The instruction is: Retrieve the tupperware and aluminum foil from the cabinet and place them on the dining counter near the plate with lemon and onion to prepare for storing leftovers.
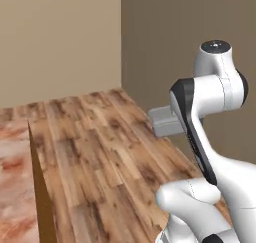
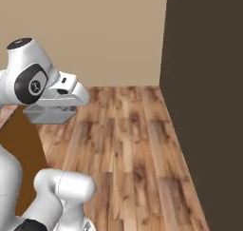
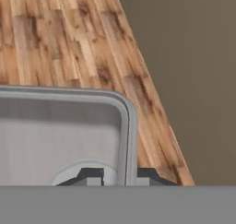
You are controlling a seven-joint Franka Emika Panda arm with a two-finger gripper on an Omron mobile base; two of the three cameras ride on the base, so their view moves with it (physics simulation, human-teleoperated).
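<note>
Your gripper is pinched shut across one thin wall of the tupperware, lower left of the hand view; in the left base view it hangs centre-right, over the wood floor. Judged light, stiff, slick. An edge grip lets it pivot, so carry level; a mid-wall hold suits best.

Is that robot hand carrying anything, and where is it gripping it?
Yes: the gripper is shut on the grey tupperware, pinching its thin side wall, one fingertip inside and one outside.
</note>
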